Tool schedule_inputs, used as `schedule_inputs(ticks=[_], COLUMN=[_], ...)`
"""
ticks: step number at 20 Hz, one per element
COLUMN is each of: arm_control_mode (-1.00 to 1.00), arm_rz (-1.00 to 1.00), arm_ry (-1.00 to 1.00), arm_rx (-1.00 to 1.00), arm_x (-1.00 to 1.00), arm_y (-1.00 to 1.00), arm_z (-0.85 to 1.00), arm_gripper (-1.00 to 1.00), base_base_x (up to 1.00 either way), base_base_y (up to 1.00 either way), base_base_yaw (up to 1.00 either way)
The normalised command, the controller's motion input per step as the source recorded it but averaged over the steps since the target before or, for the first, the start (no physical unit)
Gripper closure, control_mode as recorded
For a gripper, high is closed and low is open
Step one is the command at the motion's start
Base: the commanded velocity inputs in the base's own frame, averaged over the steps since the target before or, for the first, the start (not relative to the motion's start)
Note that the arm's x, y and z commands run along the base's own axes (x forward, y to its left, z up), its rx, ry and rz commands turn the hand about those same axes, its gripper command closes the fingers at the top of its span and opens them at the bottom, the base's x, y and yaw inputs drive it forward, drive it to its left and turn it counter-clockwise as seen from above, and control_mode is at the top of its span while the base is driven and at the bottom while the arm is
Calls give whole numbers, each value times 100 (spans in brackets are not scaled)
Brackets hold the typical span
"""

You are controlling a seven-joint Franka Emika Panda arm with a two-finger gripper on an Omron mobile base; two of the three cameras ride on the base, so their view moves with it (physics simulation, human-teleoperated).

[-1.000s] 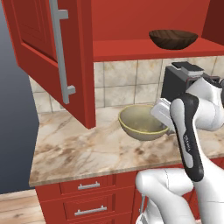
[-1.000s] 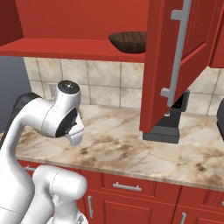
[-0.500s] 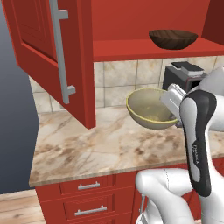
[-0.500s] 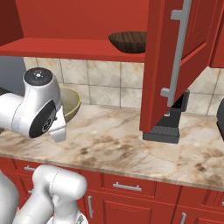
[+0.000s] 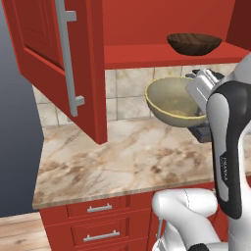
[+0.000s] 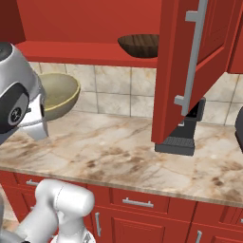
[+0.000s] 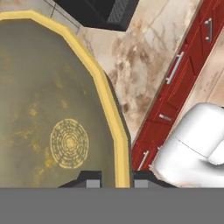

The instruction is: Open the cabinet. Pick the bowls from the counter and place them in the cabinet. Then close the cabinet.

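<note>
Bowls first, from the left base view: the olive-tan bowl (image 5: 174, 102) hangs in the air above the counter (image 5: 122, 162), tilted so its inside faces the camera, just below the red shelf of the open cabinet (image 5: 147, 53). The gripper (image 5: 200, 93) meets it at its right rim. On the shelf sits the dark brown wooden bowl (image 5: 193, 43). The cabinet door (image 5: 59, 63) stands swung out at left, its long silver handle (image 5: 68, 59) facing forward.

Right base view: the olive-tan bowl (image 6: 57, 95) is lifted clear of the marble counter (image 6: 123, 156), partly behind the arm. The wooden bowl (image 6: 140, 45) rests on the shelf; a dark appliance (image 6: 182, 135) stands behind the other open door (image 6: 190, 66).

Hand view: the finger tips (image 7: 89, 180) straddle the bowl's yellow rim (image 7: 111, 122), jaws clamped on it, with red drawers (image 7: 175, 83) beyond.
</note>
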Motion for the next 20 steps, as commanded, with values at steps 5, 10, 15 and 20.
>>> schedule_inputs(ticks=[5, 10, 15, 20], arm_control_mode=[-100, -100, -100, -100], arm_rz=[-9, -7, -1, 0], arm_ry=[-9, -12, -19, -18], arm_rx=[0, 0, 8, 12], arm_x=[-23, -3, 0, 0], arm_y=[18, 14, 3, 0], arm_z=[56, 22, 2, 2], arm_gripper=[100, 100, 100, 100], base_base_x=[0, 0, 0, 0], base_base_y=[0, 0, 0, 0], base_base_yaw=[0, 0, 0, 0])
